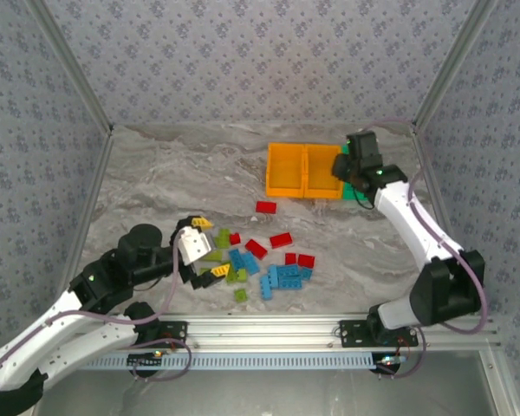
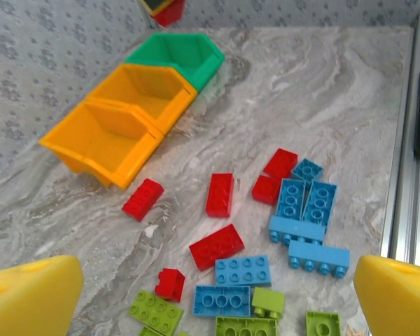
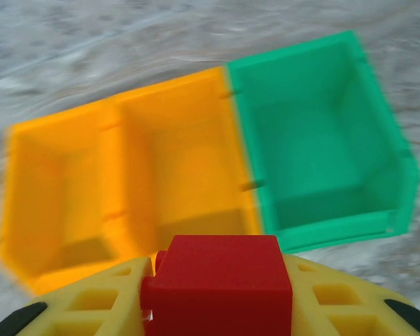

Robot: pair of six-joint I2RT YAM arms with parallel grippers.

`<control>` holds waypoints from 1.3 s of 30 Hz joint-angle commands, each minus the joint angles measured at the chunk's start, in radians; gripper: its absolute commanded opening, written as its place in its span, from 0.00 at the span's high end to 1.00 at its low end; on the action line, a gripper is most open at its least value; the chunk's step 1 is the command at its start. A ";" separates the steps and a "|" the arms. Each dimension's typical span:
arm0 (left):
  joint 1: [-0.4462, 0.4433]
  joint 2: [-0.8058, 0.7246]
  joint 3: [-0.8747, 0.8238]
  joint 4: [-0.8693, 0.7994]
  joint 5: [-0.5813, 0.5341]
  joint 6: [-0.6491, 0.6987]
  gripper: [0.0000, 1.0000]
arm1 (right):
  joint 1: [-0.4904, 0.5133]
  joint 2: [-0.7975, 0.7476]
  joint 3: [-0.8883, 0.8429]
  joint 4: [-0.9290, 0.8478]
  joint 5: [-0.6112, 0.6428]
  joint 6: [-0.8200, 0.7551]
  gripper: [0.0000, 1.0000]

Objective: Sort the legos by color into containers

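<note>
- Two orange bins (image 3: 175, 161) stand touching in a row with the green bin (image 3: 322, 133), which sits at the right end.
- Right gripper (image 1: 341, 165) hangs above the green bin's left edge, clamped on a red brick (image 3: 217, 280).
- Left gripper (image 1: 206, 249), jaws wide apart, hovers well to the near left of the green bin, over loose legos (image 2: 294, 203) in red, blue and green on the table (image 1: 156, 173).
</note>
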 commanded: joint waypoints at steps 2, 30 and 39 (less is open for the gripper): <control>0.022 -0.034 -0.027 0.032 -0.017 -0.017 0.01 | -0.112 0.186 0.111 -0.015 -0.041 -0.041 0.64; 0.126 0.231 0.108 -0.090 -0.496 -0.784 0.01 | -0.042 -0.086 0.114 -0.187 -0.347 0.012 0.28; 0.416 0.454 0.010 -0.176 -0.254 -1.237 0.16 | 0.286 -0.262 0.019 -0.404 -0.332 0.013 0.14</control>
